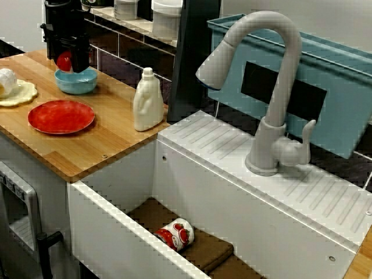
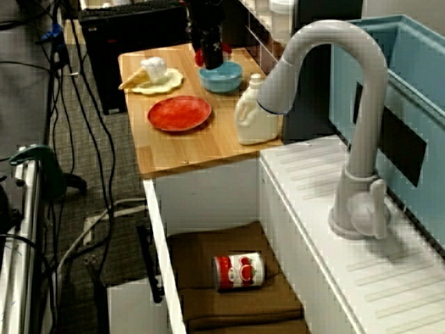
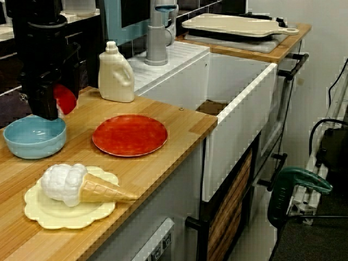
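Observation:
My black gripper (image 1: 65, 57) hangs just over a light blue bowl (image 1: 76, 81) at the back of the wooden counter (image 1: 110, 145). It is shut on a round red object (image 1: 63, 60) that shows between the fingers. In the view along the counter, the red object (image 3: 66, 99) sticks out on the right of the gripper (image 3: 50, 103), a little above the rim of the bowl (image 3: 33, 137). From above the sink, the gripper (image 2: 211, 53) stands over the far edge of the bowl (image 2: 221, 76). What is inside the bowl is hidden.
A red plate (image 3: 129, 134) lies beside the bowl. On a yellow plate (image 3: 49, 209) lies a toy ice cream cone (image 3: 81, 185). A white bottle (image 1: 148, 100) stands near the sink edge. A red-and-white can (image 2: 238, 271) lies on brown cloth in the sink. The faucet (image 1: 268, 87) arches over the sink.

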`<state>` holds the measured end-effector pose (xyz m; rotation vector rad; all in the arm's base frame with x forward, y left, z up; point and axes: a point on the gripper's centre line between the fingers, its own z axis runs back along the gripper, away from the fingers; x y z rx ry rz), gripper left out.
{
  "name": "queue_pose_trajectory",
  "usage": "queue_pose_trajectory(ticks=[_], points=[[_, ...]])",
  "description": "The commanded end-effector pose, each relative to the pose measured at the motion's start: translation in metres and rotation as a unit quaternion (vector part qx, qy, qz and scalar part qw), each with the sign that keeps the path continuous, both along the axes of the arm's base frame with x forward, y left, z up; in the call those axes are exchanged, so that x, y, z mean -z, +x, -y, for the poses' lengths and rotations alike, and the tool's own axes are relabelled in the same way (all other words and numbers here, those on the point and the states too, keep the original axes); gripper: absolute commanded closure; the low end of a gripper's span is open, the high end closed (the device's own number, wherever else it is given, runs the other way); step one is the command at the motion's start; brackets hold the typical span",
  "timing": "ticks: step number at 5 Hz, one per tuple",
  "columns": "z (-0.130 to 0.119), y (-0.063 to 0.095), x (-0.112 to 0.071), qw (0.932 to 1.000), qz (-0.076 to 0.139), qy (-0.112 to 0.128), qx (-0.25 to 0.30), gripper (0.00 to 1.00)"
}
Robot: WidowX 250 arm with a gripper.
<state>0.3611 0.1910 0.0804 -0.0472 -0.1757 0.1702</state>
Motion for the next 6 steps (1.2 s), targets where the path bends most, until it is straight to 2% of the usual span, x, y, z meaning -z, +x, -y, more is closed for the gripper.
queue_pose_trajectory(ticks=[1,2,5,6], points=[[-0.006,-0.004,-0.004,0.9998,0.013,0.012,-0.002,0.00],[-0.003,-0.008,-0.004,1.0000,0.008,0.000,0.001,0.00],[0.007,-0.016,-0.008,0.9999,0.004,0.004,0.014,0.00],[0.012,-0.020,-0.013,0.9997,0.005,-0.004,0.021,0.00]])
